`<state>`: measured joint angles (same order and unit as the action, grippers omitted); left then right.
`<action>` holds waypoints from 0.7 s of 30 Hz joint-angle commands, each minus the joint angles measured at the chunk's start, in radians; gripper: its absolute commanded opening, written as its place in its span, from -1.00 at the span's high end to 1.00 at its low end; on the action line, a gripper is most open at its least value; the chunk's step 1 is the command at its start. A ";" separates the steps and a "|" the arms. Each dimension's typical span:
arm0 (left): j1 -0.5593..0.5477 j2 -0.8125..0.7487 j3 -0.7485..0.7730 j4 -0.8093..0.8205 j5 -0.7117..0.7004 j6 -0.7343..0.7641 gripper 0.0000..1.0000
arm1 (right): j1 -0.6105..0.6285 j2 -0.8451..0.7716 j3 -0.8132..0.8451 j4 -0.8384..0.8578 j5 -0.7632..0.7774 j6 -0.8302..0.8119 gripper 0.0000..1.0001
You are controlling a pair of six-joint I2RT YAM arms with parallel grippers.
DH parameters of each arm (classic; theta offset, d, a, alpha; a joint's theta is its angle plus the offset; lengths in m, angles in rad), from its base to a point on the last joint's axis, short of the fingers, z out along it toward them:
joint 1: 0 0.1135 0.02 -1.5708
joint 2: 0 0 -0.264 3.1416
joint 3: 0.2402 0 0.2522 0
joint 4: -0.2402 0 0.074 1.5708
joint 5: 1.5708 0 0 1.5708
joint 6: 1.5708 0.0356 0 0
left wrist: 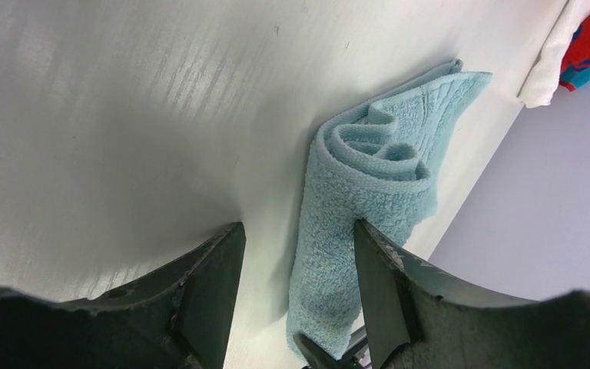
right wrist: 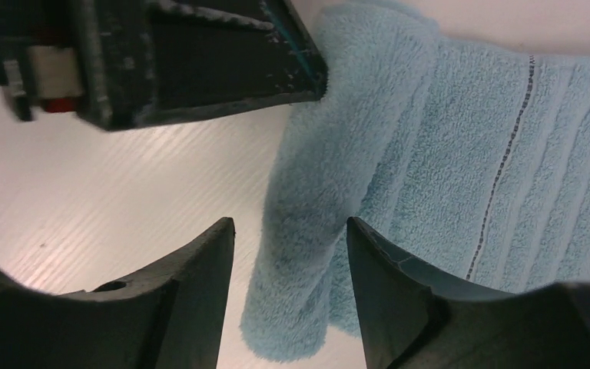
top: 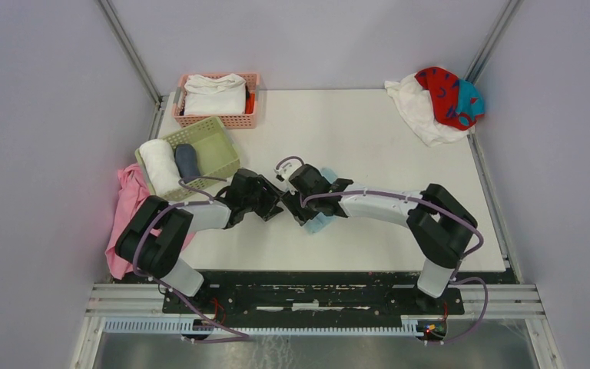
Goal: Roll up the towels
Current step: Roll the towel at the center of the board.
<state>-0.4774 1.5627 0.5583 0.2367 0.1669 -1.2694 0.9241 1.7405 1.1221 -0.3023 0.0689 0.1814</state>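
The table (top: pixel 384 146) carries two baskets at its far left. The pink basket (top: pixel 234 121) holds folded white cloth (top: pixel 215 94). The green basket (top: pixel 213 150) holds a white roll (top: pixel 159 165) and a dark roll (top: pixel 188 160). In the far right corner a white towel (top: pixel 419 111) and a red towel (top: pixel 444 91) lie heaped together, unrolled.

The blue towel (left wrist: pixel 338 207) lies mid-table toward the near edge, under both wrists. It is part rolled: one end shows a loose spiral, and a flat ribbed stretch lies beside the roll.

The left gripper (left wrist: pixel 298 231) sits low over the table, jaws apart, with the roll running up between them against one side. The right gripper (right wrist: pixel 290 227) also has its jaws apart, straddling the other end without pinching it. The dark block at the top of the right wrist view is probably the left gripper, though the framing is too tight to be sure.

The step in hand looks like finishing this roll. To do it well, both grippers should take the roll at its two ends at the same depth and turn together toward the flat stretch. Uneven turning would likely cone the spiral. Light downward pressure should tighten the slack core, and the side edges should stay lined up.
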 commanded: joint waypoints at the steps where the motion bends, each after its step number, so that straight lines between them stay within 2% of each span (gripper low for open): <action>1: -0.015 0.056 -0.026 -0.172 -0.068 -0.007 -0.27 | 0.004 0.067 0.050 0.029 0.060 -0.019 -0.22; 4: -0.015 0.050 -0.029 -0.172 -0.067 -0.008 -0.28 | 0.004 0.085 0.040 0.041 0.003 -0.020 0.04; 6: -0.016 0.037 -0.034 -0.175 -0.065 -0.006 -0.30 | 0.001 0.073 0.031 0.050 -0.063 -0.022 0.40; 9: -0.015 -0.019 -0.058 -0.178 -0.074 -0.004 -0.33 | -0.026 0.070 0.030 0.067 -0.281 -0.013 0.68; 15: -0.012 -0.251 -0.135 -0.209 -0.132 0.027 -0.44 | -0.142 0.104 -0.023 0.221 -0.738 0.118 0.90; 18: -0.012 -0.352 -0.160 -0.223 -0.134 0.040 -0.48 | -0.202 0.139 -0.061 0.315 -0.889 0.201 0.90; 21: -0.012 -0.382 -0.173 -0.191 -0.106 0.046 -0.48 | -0.251 0.168 -0.116 0.399 -0.955 0.277 0.89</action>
<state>-0.4866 1.2293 0.4011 0.0578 0.0708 -1.2667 0.7261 1.8717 1.0611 -0.0776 -0.6617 0.3313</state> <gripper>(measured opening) 0.739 0.209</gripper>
